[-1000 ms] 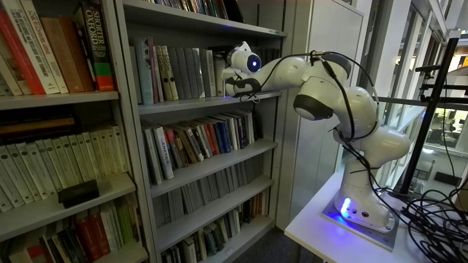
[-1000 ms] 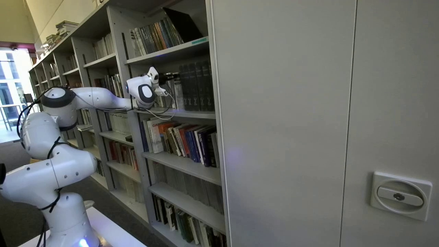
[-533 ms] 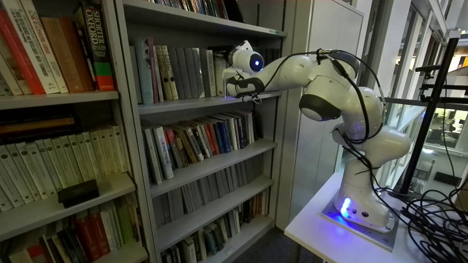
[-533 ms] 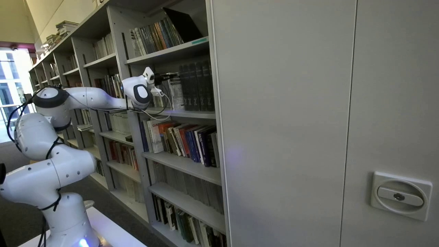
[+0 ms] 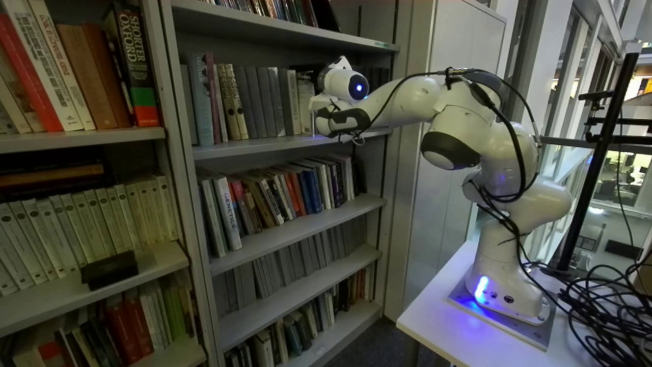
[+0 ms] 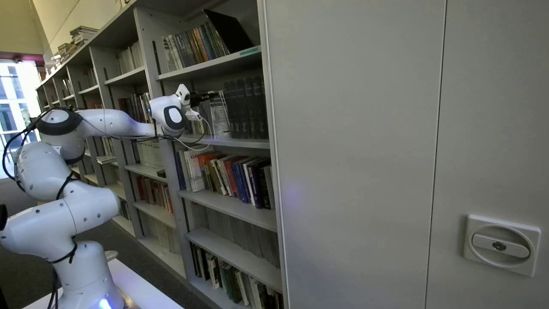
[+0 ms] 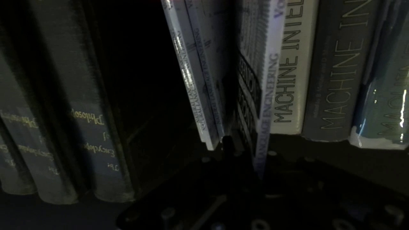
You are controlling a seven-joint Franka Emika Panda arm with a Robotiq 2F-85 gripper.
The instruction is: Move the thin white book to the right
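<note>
Thin white books [image 7: 188, 75] glossy with glare, greenish book [image 7: 380, 105] to their left shiny as plastic film, dark volumes [image 6: 246, 107] at right matt, maybe cloth but too dim to swear to, shelf [image 5: 254, 146] smooth painted metal, arm shell [image 5: 412, 97] smooth white plastic.

Place is giving off library vibes, maybe bookish office. Grey bookcases [image 6: 150, 30] are running toward a bright window [image 6: 10, 94], a fat Shorter Oxford volume [image 5: 137, 66] is sitting at the right end of its shelf [image 5: 81, 141], and a Genetics book [image 5: 227, 213] is standing near the left end of another. Philosophy encyclopedias [image 7: 92, 137] are lining up too, and a cupboard [image 6: 356, 150] is flanking the end bookcase.
</note>
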